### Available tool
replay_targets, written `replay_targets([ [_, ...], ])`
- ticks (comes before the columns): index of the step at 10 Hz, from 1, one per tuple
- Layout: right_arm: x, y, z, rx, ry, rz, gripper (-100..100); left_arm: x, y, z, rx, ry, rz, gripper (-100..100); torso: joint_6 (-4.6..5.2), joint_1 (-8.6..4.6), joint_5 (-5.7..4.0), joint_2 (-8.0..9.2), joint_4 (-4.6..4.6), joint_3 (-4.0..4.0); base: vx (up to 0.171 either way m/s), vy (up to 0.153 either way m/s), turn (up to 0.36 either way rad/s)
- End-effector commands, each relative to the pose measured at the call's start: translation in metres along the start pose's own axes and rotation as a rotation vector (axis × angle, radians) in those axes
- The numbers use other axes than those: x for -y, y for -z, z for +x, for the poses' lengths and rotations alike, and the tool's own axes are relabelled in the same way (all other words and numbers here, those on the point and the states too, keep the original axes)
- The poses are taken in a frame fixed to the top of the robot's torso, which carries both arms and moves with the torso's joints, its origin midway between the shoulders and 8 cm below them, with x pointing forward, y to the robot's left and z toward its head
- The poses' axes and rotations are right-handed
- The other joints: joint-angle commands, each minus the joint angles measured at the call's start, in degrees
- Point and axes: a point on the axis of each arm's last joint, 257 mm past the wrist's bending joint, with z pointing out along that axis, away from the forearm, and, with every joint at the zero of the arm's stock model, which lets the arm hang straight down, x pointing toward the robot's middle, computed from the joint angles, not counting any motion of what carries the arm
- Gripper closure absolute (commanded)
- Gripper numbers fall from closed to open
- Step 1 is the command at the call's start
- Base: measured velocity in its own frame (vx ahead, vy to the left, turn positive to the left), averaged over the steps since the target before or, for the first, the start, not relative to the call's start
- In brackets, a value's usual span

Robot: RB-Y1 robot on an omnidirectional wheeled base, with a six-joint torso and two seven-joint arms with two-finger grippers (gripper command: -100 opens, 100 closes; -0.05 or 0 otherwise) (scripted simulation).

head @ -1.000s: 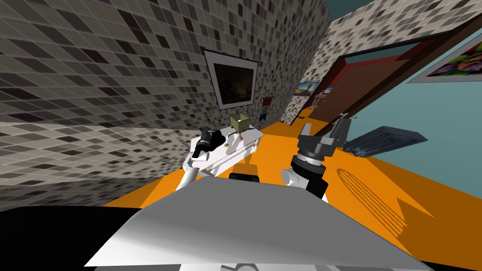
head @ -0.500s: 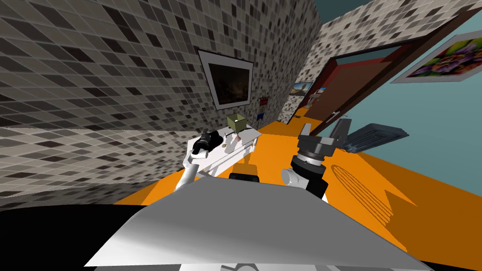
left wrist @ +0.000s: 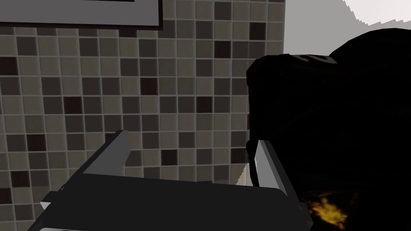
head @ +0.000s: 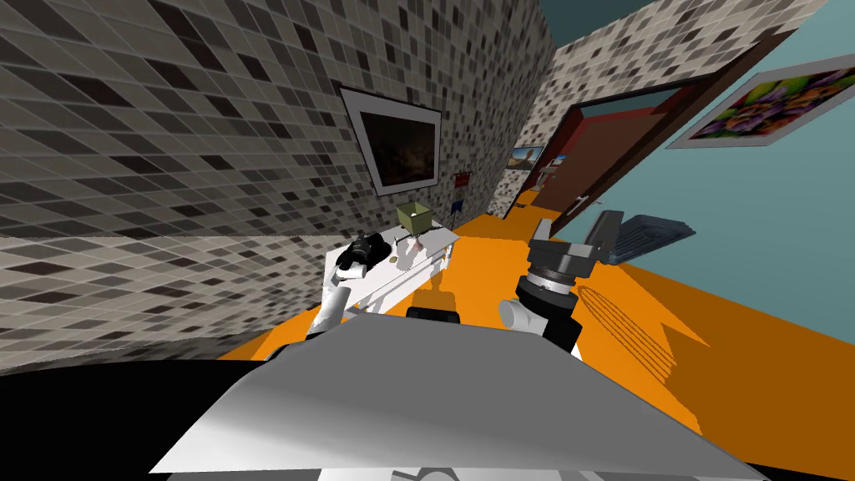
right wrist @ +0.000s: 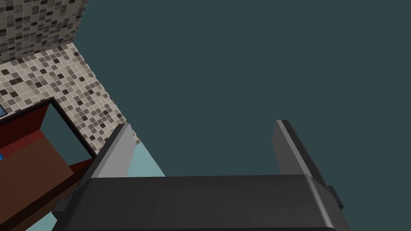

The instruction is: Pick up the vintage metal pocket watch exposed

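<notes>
A small brassy round thing, which I take for the pocket watch (head: 391,260), lies on the white table (head: 417,267) against the tiled wall. My left gripper (head: 365,249) hovers over the table's near-left end, just left of the watch. In the left wrist view my left gripper (left wrist: 192,138) is open with nothing between its fingers, facing the tiled wall. A bulky black object (left wrist: 333,120) sits close beside one finger (left wrist: 267,164). My right gripper (head: 574,232) is raised on the right, away from the table, and its wrist view shows the right gripper (right wrist: 203,126) open and empty.
An olive box (head: 414,216) and a small pinkish item (head: 411,245) stand at the table's far end. A framed picture (head: 399,150) hangs above. A dark slatted panel (head: 647,232) leans on the teal wall beside an open brown door (head: 589,163). The floor (head: 651,334) is orange.
The whole head picture has swung, so I have turned; table and wall picture drifted left. The right arm holds the same pose, the left has shifted slightly, fingers still open.
</notes>
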Motion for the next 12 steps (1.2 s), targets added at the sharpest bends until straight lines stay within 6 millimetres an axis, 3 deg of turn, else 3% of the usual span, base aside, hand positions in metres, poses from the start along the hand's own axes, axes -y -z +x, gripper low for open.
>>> replay_targets([
  [1, 0.0, 0.0, 0.0, 0.0, 0.0, 0.0, 0, -0.01, -0.01, -0.016, 0.032, 0.029, -0.053, -100, 0.0, 0.0, 0.0, 0.0, 0.0, 0.0, 0.008, -0.024, -0.149],
  [3, 0.0, 0.0, 0.0, 0.0, 0.0, 0.0, 0, -0.026, -0.017, -0.032, 0.067, 0.059, -0.116, -100, 0.0, -0.02, 0.0, -0.02, -0.01, -0.01, 0.016, -0.025, -0.092],
  [4, 0.0, 0.0, 0.0, 0.0, 0.0, 0.0, 0, -0.044, -0.015, -0.037, 0.082, 0.06, -0.164, -100, 0.02, -0.05, -0.01, -0.06, -0.01, -0.03, 0.018, -0.025, -0.08],
  [5, 0.0, 0.0, 0.0, 0.0, 0.0, 0.0, 0, -0.043, -0.022, -0.047, 0.103, 0.091, -0.183, -100, 0.01, -0.05, 0.0, -0.05, -0.02, -0.03, 0.019, -0.028, -0.149],
  [6, 0.0, 0.0, 0.0, 0.0, 0.0, 0.0, 0, -0.065, -0.018, -0.053, 0.121, 0.093, -0.238, -100, 0.03, -0.05, -0.01, -0.07, -0.01, -0.04, 0.022, -0.015, -0.061],
  [7, 0.0, 0.0, 0.0, 0.0, 0.0, 0.0, 0, -0.065, -0.024, -0.062, 0.141, 0.125, -0.26, -100, -0.01, -0.01, 0.0, -0.06, -0.02, -0.04, 0.03, -0.014, -0.119],
  [8, 0.0, 0.0, 0.0, 0.0, 0.0, 0.0, 0, -0.086, -0.019, -0.068, 0.159, 0.127, -0.315, -100, 0.02, 0.0, 0.0, -0.09, -0.02, -0.05, 0.027, -0.011, -0.074],
  [9, 0.0, 0.0, 0.0, 0.0, 0.0, 0.0, 0, -0.083, -0.025, -0.075, 0.176, 0.159, -0.332, -100, -0.01, 0.01, 0.01, -0.08, -0.02, -0.05, 0.028, -0.02, -0.11],
  [10, 0.0, 0.0, 0.0, 0.0, 0.0, 0.0, 0, -0.105, -0.018, -0.081, 0.196, 0.162, -0.39, -100, 0.02, -0.02, 0.0, -0.09, -0.02, -0.05, 0.026, -0.012, -0.084],
  [11, 0.0, 0.0, 0.0, 0.0, 0.0, 0.0, 0, -0.106, -0.022, -0.088, 0.213, 0.195, -0.412, -100, 0.0, 0.0, 0.01, -0.08, -0.02, -0.05, 0.04, -0.013, -0.147],
  [12, 0.0, 0.0, 0.0, 0.0, 0.0, 0.0, 0, -0.127, -0.014, -0.092, 0.231, 0.198, -0.466, -100, 0.02, -0.01, 0.0, -0.12, -0.02, -0.07, 0.037, -0.005, -0.062],
])
